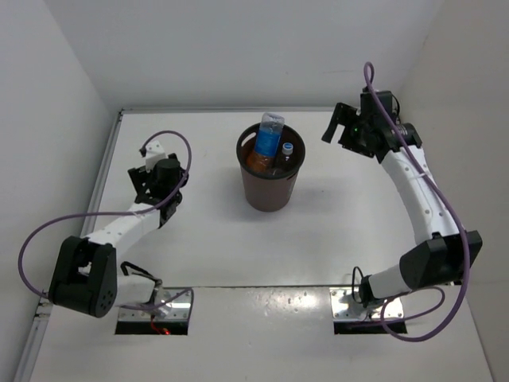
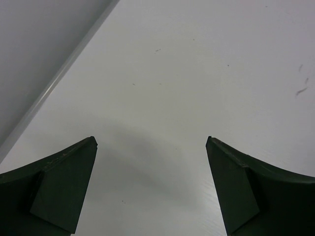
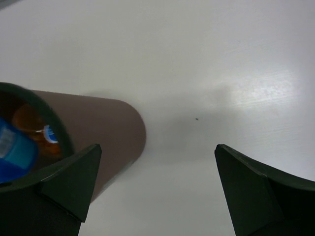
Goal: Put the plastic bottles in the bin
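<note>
Bottles [image 1: 269,137] in bin [image 1: 270,192]; left arm [image 1: 131,223], right arm [image 1: 417,191] flanking.

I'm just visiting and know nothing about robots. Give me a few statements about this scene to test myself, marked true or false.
1. The brown bin stands upright on the table. True.
2. The blue-labelled bottle lies beside the bin. False: it is inside, poking above the rim.
3. The left gripper holds a bottle. False: it is open and empty.
4. The right gripper is open and empty. True.
</note>
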You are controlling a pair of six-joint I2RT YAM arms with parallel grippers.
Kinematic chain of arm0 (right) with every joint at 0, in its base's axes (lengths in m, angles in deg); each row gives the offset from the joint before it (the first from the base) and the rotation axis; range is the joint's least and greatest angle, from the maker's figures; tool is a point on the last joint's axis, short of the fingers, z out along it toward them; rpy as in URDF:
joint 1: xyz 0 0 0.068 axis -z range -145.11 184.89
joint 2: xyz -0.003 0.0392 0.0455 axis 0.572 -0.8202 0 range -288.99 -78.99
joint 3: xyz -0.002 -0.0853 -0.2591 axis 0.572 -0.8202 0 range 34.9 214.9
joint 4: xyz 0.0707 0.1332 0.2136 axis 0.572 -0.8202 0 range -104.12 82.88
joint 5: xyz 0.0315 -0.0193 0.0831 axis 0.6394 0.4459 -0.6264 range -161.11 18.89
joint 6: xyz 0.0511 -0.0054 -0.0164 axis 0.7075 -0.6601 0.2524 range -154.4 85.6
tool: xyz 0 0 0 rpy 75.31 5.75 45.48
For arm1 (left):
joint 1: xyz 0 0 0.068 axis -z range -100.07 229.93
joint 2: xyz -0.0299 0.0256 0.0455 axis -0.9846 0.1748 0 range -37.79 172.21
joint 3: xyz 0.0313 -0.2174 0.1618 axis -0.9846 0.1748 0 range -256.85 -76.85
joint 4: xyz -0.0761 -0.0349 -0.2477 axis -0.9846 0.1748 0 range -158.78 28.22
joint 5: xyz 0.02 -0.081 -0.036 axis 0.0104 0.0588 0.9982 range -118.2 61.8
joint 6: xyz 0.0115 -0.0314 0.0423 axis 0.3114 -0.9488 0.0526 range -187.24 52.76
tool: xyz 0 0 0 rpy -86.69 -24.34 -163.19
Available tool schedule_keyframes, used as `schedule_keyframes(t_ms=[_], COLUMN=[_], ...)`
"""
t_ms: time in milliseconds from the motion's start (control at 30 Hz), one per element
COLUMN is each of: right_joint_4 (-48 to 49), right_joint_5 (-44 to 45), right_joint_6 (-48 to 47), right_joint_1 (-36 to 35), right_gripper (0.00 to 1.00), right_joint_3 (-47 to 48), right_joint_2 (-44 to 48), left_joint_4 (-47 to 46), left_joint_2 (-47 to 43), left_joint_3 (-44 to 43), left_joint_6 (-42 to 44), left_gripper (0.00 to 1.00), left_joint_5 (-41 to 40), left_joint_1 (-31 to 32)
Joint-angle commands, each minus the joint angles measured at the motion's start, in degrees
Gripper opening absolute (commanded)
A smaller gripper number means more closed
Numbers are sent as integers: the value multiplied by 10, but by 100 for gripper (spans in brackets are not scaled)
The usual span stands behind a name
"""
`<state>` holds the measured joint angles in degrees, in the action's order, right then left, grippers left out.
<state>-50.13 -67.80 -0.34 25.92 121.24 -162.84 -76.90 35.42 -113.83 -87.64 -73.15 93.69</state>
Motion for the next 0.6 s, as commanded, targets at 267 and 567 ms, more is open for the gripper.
schedule_keyframes(t_ms=[267,567], right_joint_4=[31,38], right_joint_5=[42,42], right_joint_6=[3,3], right_joint_1=[17,27], right_gripper=[100,100], right_joint_3=[-104,-113], right_joint_2=[0,-4], left_joint_4=[-1,-78], left_joint_2=[-32,-25], left_joint_3=[40,77], left_joint_6=[-210,-142], left_gripper=[100,100], left_joint_5=[-139,-51], left_joint_1=[-6,-6])
